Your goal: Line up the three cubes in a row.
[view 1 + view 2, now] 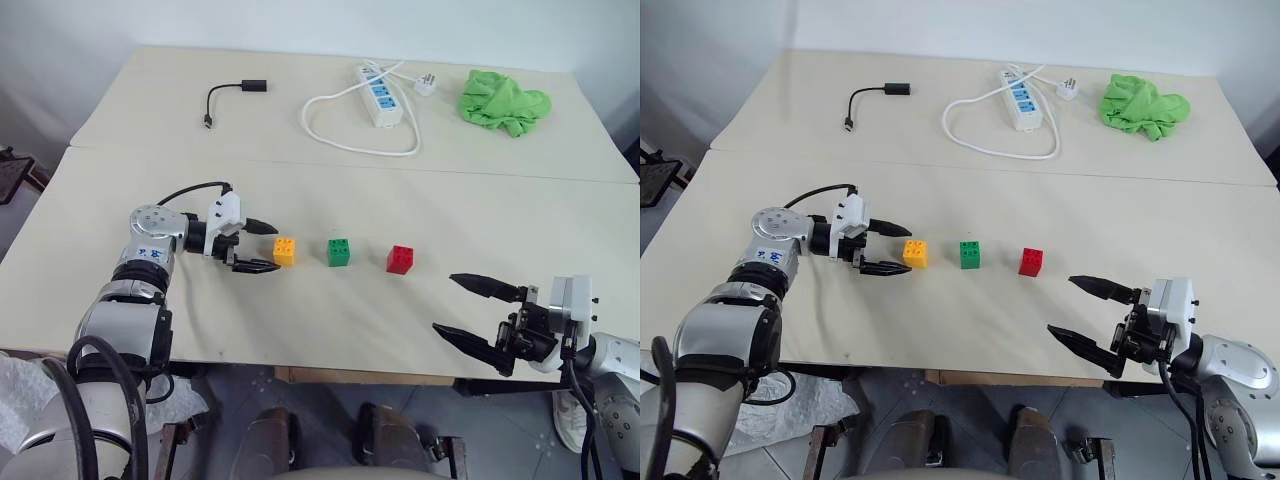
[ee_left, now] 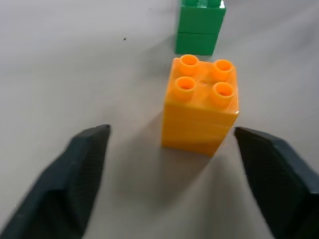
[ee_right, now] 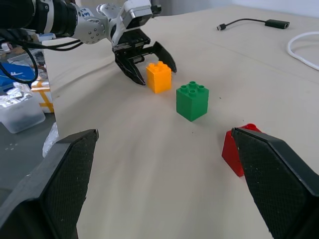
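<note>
Three studded cubes stand in a row on the table: an orange-yellow cube (image 1: 285,251), a green cube (image 1: 339,252) and a red cube (image 1: 401,259). My left gripper (image 1: 262,246) is open just left of the orange-yellow cube (image 2: 201,110), its fingertips (image 2: 79,164) flanking the cube's near end without touching it. The green cube (image 2: 199,27) stands just beyond it. My right gripper (image 1: 463,305) hangs open near the table's front edge, well right of and nearer than the red cube (image 3: 237,149), with nothing between its fingers.
At the back of the table lie a white power strip (image 1: 379,95) with its looped cable, a black adapter cable (image 1: 235,92) and a crumpled green cloth (image 1: 502,100). A seam (image 1: 400,168) crosses the table behind the cubes.
</note>
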You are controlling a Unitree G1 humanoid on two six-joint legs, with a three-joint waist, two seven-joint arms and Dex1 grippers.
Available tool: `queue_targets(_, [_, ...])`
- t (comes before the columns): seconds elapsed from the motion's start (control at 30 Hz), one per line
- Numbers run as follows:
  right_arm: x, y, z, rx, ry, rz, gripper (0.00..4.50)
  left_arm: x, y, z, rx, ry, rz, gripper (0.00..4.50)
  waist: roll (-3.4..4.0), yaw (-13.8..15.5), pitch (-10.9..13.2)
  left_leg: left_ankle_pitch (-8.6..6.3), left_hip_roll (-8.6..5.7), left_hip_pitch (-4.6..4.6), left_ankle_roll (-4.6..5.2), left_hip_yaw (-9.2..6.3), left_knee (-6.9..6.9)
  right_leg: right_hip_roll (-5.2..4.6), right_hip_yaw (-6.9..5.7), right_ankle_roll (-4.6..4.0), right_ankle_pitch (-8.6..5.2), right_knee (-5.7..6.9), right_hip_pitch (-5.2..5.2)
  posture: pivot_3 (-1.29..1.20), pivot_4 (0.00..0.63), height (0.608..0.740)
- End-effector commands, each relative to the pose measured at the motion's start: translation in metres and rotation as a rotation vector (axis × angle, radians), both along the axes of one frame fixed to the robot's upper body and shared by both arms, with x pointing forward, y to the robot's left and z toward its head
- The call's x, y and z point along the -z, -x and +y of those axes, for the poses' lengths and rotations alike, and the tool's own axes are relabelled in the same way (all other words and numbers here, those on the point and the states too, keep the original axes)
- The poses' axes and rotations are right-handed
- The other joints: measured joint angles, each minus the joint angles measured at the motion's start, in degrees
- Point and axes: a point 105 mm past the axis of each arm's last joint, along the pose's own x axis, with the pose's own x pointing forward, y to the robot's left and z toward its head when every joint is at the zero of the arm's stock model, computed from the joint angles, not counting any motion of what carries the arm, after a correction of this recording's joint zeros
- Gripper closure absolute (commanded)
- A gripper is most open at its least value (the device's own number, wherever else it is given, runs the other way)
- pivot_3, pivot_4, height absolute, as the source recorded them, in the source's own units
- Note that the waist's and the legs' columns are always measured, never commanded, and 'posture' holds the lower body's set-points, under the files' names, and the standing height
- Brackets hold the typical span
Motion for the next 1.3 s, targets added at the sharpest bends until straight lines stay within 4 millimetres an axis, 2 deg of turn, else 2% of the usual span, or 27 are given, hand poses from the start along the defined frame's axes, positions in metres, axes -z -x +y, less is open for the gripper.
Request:
queue_targets(0.03, [-0.009, 0.001, 0.001, -0.018, 0.004, -0.031, 0.00, -0.001, 0.000, 0.002, -0.008, 0.006, -0.021, 0.02, 0.00, -0.1, 0.0, 0.00, 0.00, 0.00, 0.00, 0.00, 0.00, 0.00, 0.00, 0.00, 0.00, 0.00, 0.00, 0.00, 0.150, 0.740])
queue_targets(0.47, [-0.011, -0.004, 0.009, -0.041, -0.009, -0.041, 0.00, 0.002, -0.012, -0.006, -0.112, 0.054, -0.027, 0.02, 0.00, -0.1, 0.0, 0.00, 0.00, 0.00, 0.00, 0.01, 0.00, 0.00, 0.00, 0.00, 0.00, 0.01, 0.00, 0.00, 0.150, 0.740])
queue_targets(0.63, [-0.012, -0.004, 0.010, -0.042, -0.012, -0.044, 0.00, 0.001, -0.014, 0.002, -0.145, 0.047, -0.030, 0.02, 0.00, -0.1, 0.0, 0.00, 0.00, 0.00, 0.00, 0.02, 0.00, 0.00, -0.01, 0.00, 0.00, 0.01, 0.00, 0.00, 0.150, 0.740])
queue_targets(0.8, [-0.011, -0.003, 0.010, -0.042, -0.013, -0.040, 0.00, -0.006, -0.006, 0.012, -0.098, 0.055, -0.030, 0.02, 0.00, -0.2, 0.0, 0.00, 0.00, 0.00, 0.00, 0.05, 0.00, 0.01, -0.01, 0.00, 0.00, 0.01, 0.00, 0.00, 0.150, 0.740])
queue_targets(0.9, [-0.009, -0.001, 0.006, -0.041, -0.004, -0.036, 0.00, -0.012, 0.003, 0.023, -0.044, 0.048, -0.036, 0.02, 0.00, -0.1, 0.0, 0.00, 0.00, 0.00, 0.00, 0.04, 0.00, 0.00, -0.01, 0.00, 0.00, 0.01, 0.00, 0.00, 0.150, 0.740])
queue_targets(1.03, [-0.010, -0.001, -0.016, -0.021, 0.038, -0.033, 0.00, -0.026, 0.022, 0.053, -0.003, 0.074, -0.029, 0.02, 0.00, -0.3, 0.0, 0.00, 0.01, 0.01, 0.00, 0.04, 0.00, 0.00, 0.00, 0.00, 0.00, 0.00, -0.01, 0.00, 0.150, 0.740])
queue_targets(1.3, [-0.008, -0.007, -0.050, -0.041, 0.120, -0.015, 0.00, -0.045, 0.060, 0.092, -0.091, 0.205, -0.084, 0.02, 0.02, -0.5, 0.0, -0.01, 0.09, 0.11, 0.00, -0.27, 0.01, -0.01, 0.11, 0.00, 0.00, 0.04, 0.00, 0.00, 0.150, 0.740])
